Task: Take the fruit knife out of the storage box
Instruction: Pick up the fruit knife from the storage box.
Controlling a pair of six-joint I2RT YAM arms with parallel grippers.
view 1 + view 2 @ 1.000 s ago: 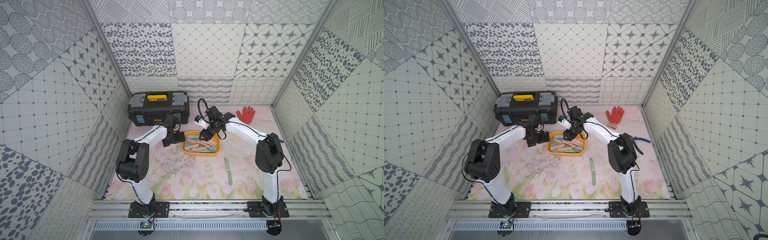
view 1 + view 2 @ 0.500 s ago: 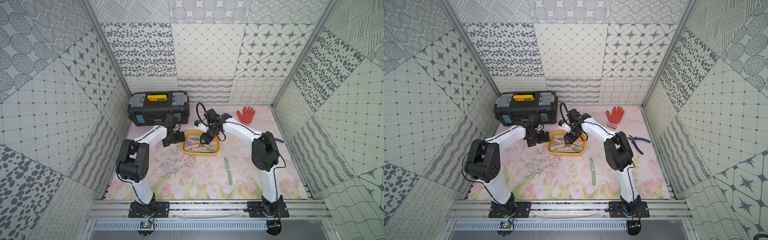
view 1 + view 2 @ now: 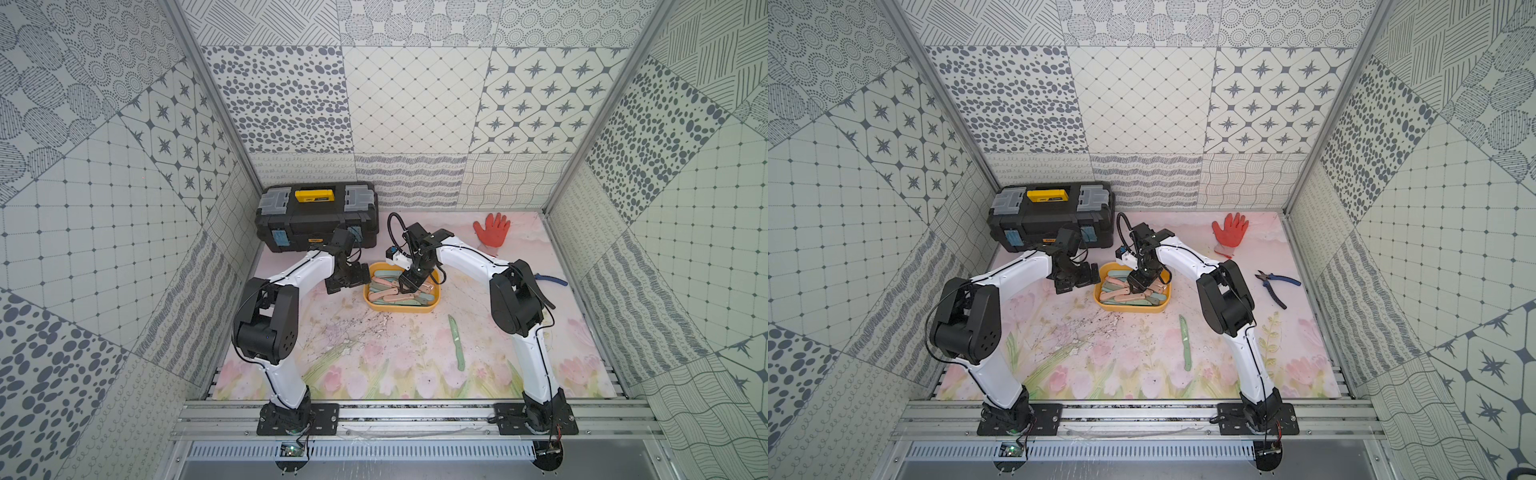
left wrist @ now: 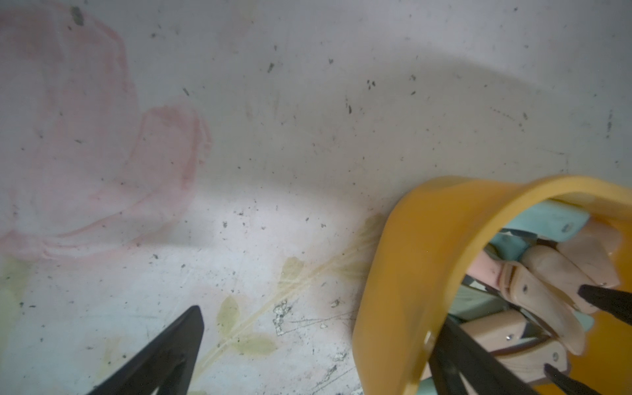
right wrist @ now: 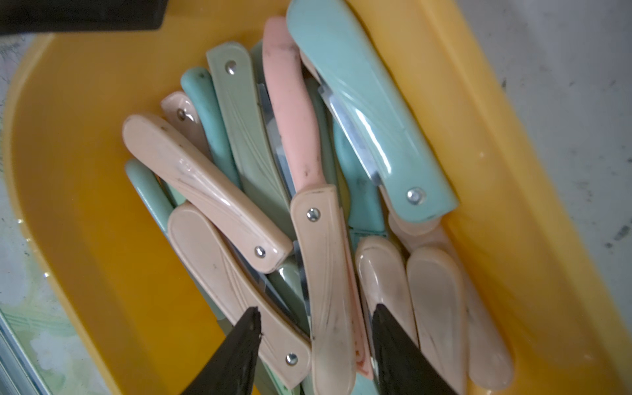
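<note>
Now the right gripper [image 5: 316, 313] is hanging over the knives [image 5: 273, 164]

The box [image 3: 400, 310] is sitting near the middle of the mat [image 3: 374, 365], in front of the toolbox [image 3: 316, 216], and it is holding a loose pile of folding knives in beige, pink and green. In both top views the right gripper [image 3: 409, 283] [image 3: 1140, 283] is reaching down into it from above. Its jaws are standing about half spread. In the right wrist view the two fingertips are flanking a beige knife [image 5: 325, 273] that is lying on top of the pile; whether they are touching it I cannot tell.

The left gripper [image 4: 319, 318] is sitting low at the end of the box [image 4: 410, 256] nearest the left arm. Its jaws are spread wide and are gripping nothing. The yellow end wall is passing between them, with one finger over the mat and the other showing inside the rim.

A green knife [image 3: 456, 347] is lying alone on the mat, well apart from the box, toward the front. A glove [image 3: 491, 228] is lying near the back wall and pliers [image 3: 1273, 284] are lying at the right side
</note>
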